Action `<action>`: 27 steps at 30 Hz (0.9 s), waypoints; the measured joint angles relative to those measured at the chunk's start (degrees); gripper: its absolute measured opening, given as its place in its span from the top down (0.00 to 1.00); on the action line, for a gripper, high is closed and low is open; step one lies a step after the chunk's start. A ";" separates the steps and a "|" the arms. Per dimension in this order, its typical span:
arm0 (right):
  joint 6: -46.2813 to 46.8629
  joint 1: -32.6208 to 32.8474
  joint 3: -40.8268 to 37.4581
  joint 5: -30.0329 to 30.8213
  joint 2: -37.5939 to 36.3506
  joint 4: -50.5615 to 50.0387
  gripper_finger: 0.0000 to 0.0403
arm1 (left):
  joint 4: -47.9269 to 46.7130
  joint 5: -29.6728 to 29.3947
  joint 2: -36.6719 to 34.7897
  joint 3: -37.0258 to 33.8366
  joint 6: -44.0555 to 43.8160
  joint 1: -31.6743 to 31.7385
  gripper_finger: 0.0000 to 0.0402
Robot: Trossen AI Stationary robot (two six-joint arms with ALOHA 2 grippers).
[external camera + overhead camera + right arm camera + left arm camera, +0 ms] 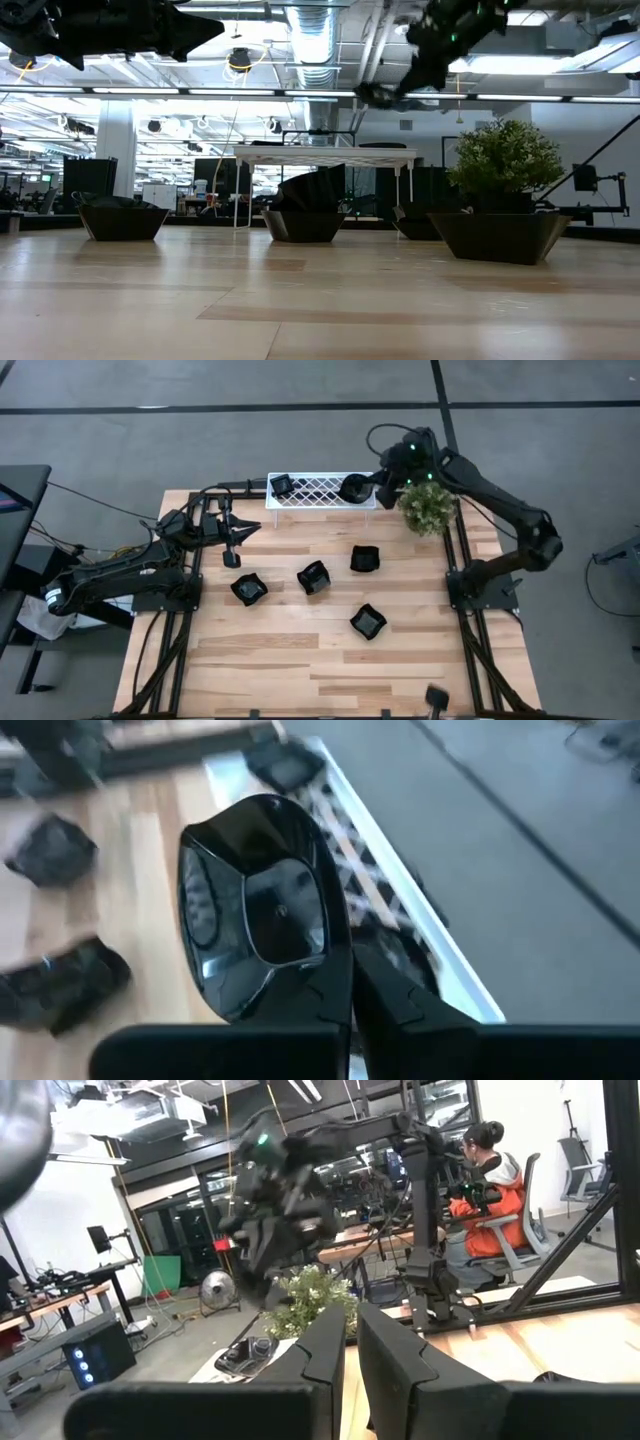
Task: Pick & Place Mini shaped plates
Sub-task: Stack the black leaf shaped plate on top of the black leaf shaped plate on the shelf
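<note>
My right gripper [362, 487] is shut on a glossy black mini plate [265, 910] above the right end of the white lattice rack [320, 491]; the low view shows it high above the rack [325, 152]. Another black plate [282, 485] sits in the rack's left end. Several black plates rest on their bases on the wooden table: [249, 589], [313, 576], [366, 559], [368, 621]. My left gripper [233, 552] hangs shut above the table's left side, over no plate; its fingers [325, 1350] nearly meet. My right gripper pinches the plate's rim [335, 965] between its two fingers. The plate is lifted clear above the rack and stands tilted on edge, its hollow side facing the wrist camera. The fingers hide the exact place of contact.
A potted green plant [428, 507] stands at the table's far right, close under the right arm. A small dark object [436, 698] sits at the near edge. Bare wood lies in the table's near half. A person in orange [490, 1175] sits beyond the table.
</note>
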 joint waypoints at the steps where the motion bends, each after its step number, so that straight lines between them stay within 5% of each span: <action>1: -1.28 -1.98 0.00 -0.98 1.12 -0.64 1.00 | -0.03 0.00 -0.01 0.00 -0.01 0.00 0.92; 9: -6.00 -10.75 -0.02 -10.11 7.58 -1.78 1.00 | -0.24 0.00 0.00 0.00 -0.05 0.00 0.92; 27: -7.37 -10.35 -0.02 -9.86 9.78 -1.25 1.00 | -0.22 -0.03 0.00 -1.03 -0.05 0.00 0.92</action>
